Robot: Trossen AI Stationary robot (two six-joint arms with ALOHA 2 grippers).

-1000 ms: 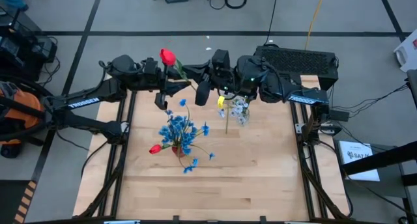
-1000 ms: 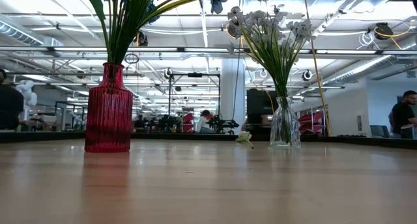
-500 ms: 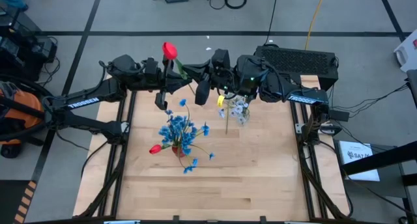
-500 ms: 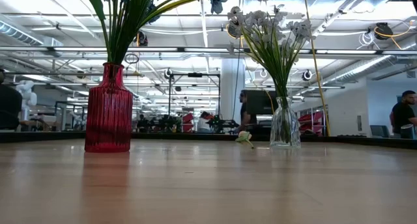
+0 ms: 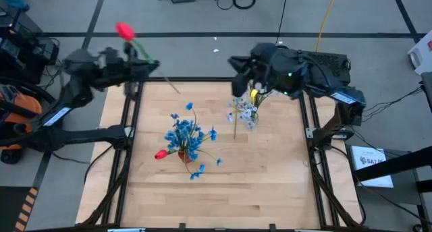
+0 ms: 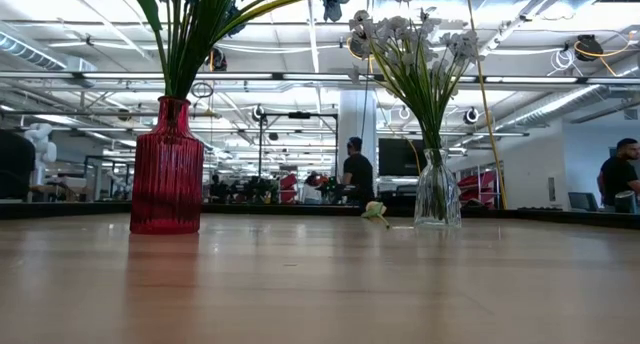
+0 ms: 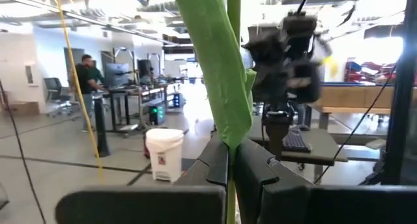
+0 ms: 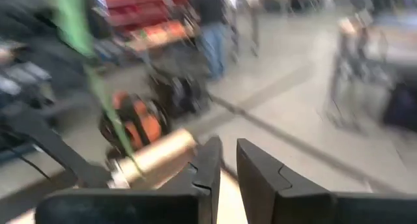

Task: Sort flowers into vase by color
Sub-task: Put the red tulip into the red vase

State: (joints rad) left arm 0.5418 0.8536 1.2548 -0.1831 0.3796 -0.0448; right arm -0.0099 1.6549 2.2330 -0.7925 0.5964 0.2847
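My left gripper (image 5: 143, 65) is shut on a red tulip (image 5: 123, 30) over the table's far left corner. The tulip's head points beyond the far edge and its stem end (image 5: 177, 90) hangs over the table. My right gripper (image 5: 236, 62) stands open and empty near the far edge, above a clear vase (image 5: 247, 116) of pale sprays. A red vase (image 5: 183, 151) holds blue flowers (image 5: 183, 134) and another red tulip (image 5: 160, 154). Both vases stand upright on the table: the red vase (image 6: 167, 169) and the clear vase (image 6: 437, 189). My left gripper (image 7: 230, 160) pinches the tulip's green stem where a long leaf (image 7: 228, 136) wraps it, between its two fingers. The fingers come roughly level from the table's left and lie across the stem. The tulip is lifted clear of the table, with its head above the fingers.
A loose flower (image 6: 376, 212) lies on the table beside the clear vase, its stem (image 5: 235, 127) pointing toward the near edge. The near half of the wooden table (image 5: 223, 191) is bare. People stand in the room beyond the far edge.
The two grippers were together at the red tulip's stem over the far edge. My left gripper has swung toward the table's left edge with the tulip, and the tulip is now in it alone. My right gripper has let go and drawn back toward the right.
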